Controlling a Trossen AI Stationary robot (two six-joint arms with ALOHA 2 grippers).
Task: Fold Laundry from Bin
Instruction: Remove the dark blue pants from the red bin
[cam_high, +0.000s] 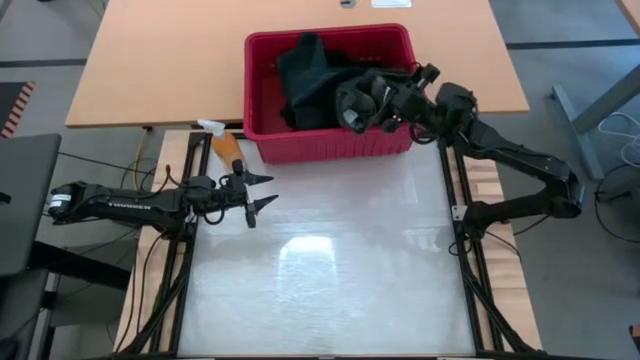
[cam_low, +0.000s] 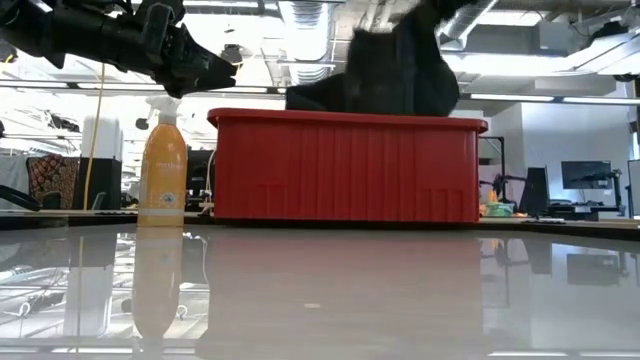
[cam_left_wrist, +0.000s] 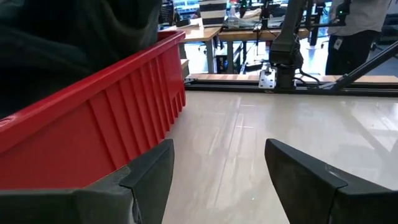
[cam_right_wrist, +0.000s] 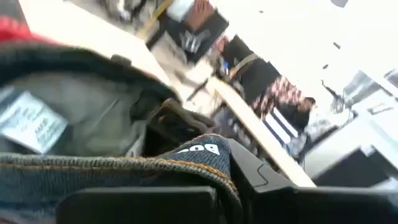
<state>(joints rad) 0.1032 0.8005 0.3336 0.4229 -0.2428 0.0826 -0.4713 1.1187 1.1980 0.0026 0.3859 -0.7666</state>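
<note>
The left gripper (cam_high: 262, 192) hangs over the left edge of the pale glossy table (cam_high: 330, 270), its two dark fingers (cam_left_wrist: 149, 180) spread wide apart and holding nothing; seen from its wrist, they frame bare tabletop with the ribbed red wall of the bin (cam_left_wrist: 93, 118) just beside them. An orange spray bottle (cam_high: 225, 143) stands near the bin's front left corner, close to this gripper; from table height the bottle (cam_low: 162, 172) sits just left of the bin (cam_low: 345, 165). The bin (cam_high: 262, 95) rests at the far edge of the pale surface, against a wooden table (cam_high: 150, 60) behind it. Dark laundry (cam_high: 310, 80) partly fills it, and part of the pile (cam_low: 385, 75) rises well above the rim. The right gripper (cam_high: 360, 105) reaches over the bin's right side, its fingers clenched on a fold of the laundry; its wrist camera shows dark stitched cloth (cam_right_wrist: 124, 168) pressed against the fingers, a white label (cam_right_wrist: 31, 121) sewn nearby
</note>
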